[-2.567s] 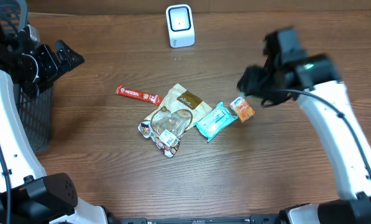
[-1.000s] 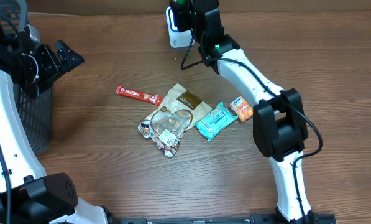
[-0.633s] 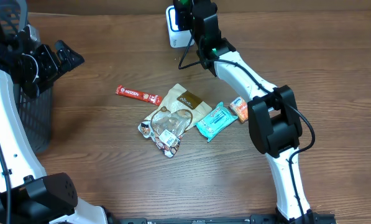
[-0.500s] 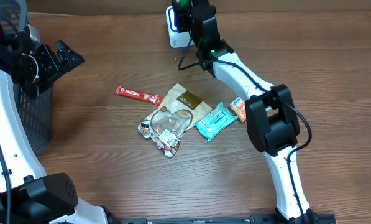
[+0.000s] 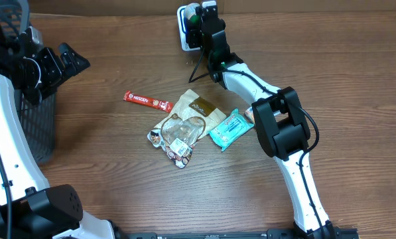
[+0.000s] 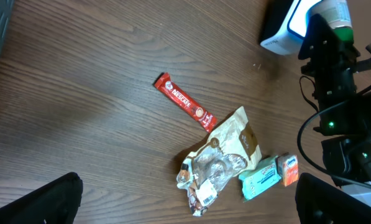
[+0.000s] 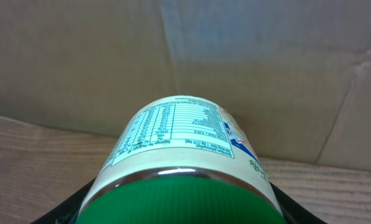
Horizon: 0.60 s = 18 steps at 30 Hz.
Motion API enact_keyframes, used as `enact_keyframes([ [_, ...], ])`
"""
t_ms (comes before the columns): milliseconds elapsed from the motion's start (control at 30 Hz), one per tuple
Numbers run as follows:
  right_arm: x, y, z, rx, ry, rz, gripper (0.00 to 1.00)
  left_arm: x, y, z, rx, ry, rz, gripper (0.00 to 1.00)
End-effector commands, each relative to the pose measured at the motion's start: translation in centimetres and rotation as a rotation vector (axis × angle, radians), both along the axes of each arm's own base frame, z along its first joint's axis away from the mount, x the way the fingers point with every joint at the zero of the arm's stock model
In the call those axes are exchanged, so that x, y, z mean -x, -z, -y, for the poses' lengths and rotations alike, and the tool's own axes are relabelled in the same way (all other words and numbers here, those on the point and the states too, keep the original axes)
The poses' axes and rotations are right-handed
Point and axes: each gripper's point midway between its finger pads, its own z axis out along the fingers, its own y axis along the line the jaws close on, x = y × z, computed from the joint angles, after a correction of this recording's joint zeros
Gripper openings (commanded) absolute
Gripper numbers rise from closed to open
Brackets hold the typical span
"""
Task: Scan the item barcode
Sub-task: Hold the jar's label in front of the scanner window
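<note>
**Green-capped bottle held up to the scanner**

Gripped in the half-closed right jaws, a green-lidded bottle (image 7: 176, 134) shows its nutrition label, just in front of the white scanner (image 6: 277, 32) at the far edge of the wooden counter (image 5: 343, 73). The left jaws stand wide open and empty beside a black basket (image 5: 42, 126). A red Nescafé stick (image 5: 148, 101), a snack packet (image 5: 181, 129) and a teal pack (image 5: 229, 129) lie mid-counter.

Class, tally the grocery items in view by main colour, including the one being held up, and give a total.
Red: 1, stick sachet
Beige: 1, packet
Teal: 1, soft pack
Orange: 1, small box
White with green cap: 1, bottle
Total: 5
</note>
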Motion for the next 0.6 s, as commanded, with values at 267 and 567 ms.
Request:
enact_keyframes([
  [267, -0.5, -1.8, 0.3, -0.019, 0.004, 0.038, 0.04, -0.1, 0.3, 0.1, 0.006, -0.002, -0.008, 1.0],
  [567, -0.6, -0.2, 1.5, 0.01, 0.063, 0.001, 0.04, -0.1, 0.3, 0.1, 0.005, -0.002, -0.008, 1.0],
])
